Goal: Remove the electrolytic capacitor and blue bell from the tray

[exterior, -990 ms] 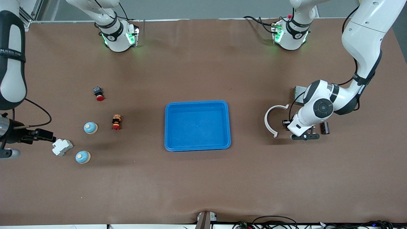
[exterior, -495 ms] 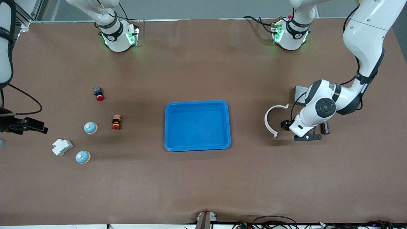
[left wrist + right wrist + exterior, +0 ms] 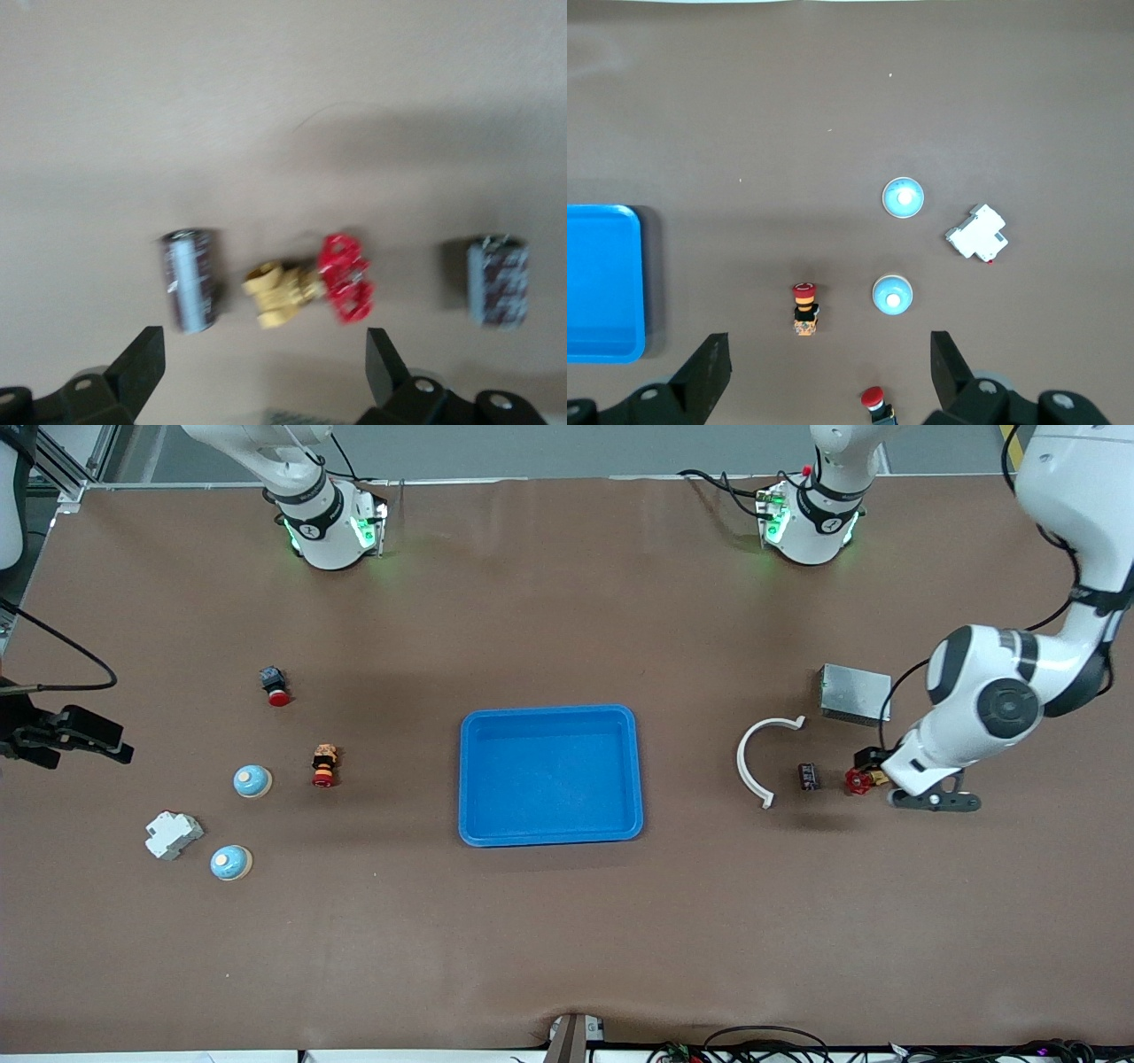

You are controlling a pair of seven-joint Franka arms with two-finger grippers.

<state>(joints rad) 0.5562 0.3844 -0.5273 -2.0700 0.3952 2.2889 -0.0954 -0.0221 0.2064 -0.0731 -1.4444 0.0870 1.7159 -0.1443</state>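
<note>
Between the spread jaws of the left gripper (image 3: 263, 381), one brass valve with a red handle (image 3: 310, 288) was seen on the table, flanked by two dark cylindrical electrolytic capacitors (image 3: 189, 279). These jaws, partly closed a second earlier, had been opened wide and the gripper shifted toward the left arm's end, so a capacitor was judged released outside the shallow bright blue rectangular plastic tray (image 3: 549, 722), which lay empty mid-table. The right gripper (image 3: 830, 372) waited with jaws apart; ahead of them were counted two pale blue dome bells (image 3: 893, 295), two red push buttons (image 3: 803, 310) and one white plastic breaker (image 3: 977, 234). One white curved band (image 3: 749, 766) and one grey metal box (image 3: 855, 693) were noted nearby.
</note>
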